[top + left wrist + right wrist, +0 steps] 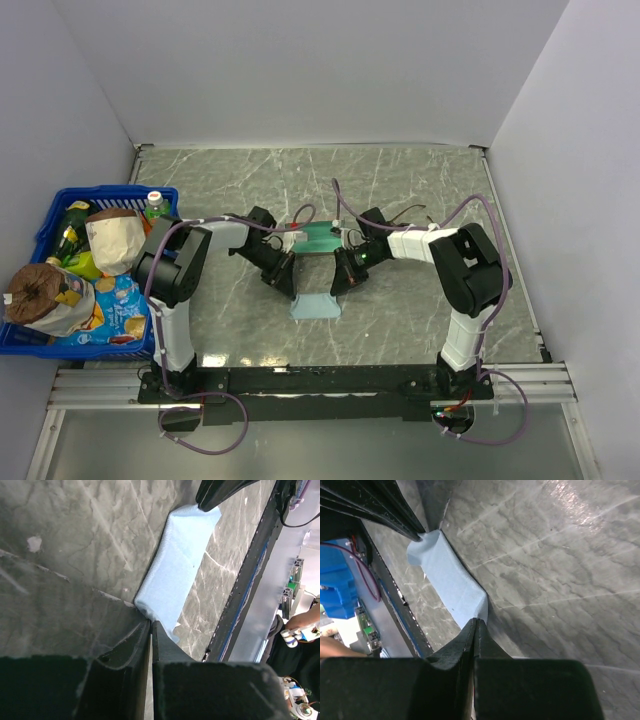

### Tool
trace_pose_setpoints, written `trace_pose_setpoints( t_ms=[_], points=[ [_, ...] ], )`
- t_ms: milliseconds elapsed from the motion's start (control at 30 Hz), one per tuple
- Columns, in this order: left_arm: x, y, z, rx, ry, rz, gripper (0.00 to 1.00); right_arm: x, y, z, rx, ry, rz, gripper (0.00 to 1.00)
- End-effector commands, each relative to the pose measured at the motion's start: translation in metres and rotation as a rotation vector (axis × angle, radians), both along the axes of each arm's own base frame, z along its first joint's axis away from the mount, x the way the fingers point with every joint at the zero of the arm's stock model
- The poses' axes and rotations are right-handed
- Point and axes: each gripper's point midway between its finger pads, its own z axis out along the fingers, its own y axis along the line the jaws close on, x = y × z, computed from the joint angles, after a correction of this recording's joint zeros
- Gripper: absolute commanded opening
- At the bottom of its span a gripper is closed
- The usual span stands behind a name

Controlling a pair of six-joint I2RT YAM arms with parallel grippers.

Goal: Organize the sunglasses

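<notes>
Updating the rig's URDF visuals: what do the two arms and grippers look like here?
Both match: the left arm and right arm have chunky black joint housings joined by white link shells. Thin purple cables loop along each. The left gripper and right gripper are all black, with two flat fingers tapering to narrow tips. No readable markings or sleeves visible.

Cloth (175,565) corners hidden between fingers (125,650), teal-lined case (320,238) largely covered, basket (45,225) cut by left edge
</notes>
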Motion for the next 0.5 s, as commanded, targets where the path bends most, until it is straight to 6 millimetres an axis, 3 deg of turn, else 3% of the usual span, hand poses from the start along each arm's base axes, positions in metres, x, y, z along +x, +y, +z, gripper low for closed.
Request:
trace_pose_setpoints(
  t_ms=[0,467],
  points=[
    [0.008,-0.009,0.014,-0.042,-0.019,-0.012,0.11,0.007,0.01,0.015,0.031,-0.025,0.008,0.0],
    [0.027,-0.019,0.038,-0.075,-0.077,-0.009,0.11,0.025,0.02,0.034,0.056,-0.059,0.006,0.0]
  ],
)
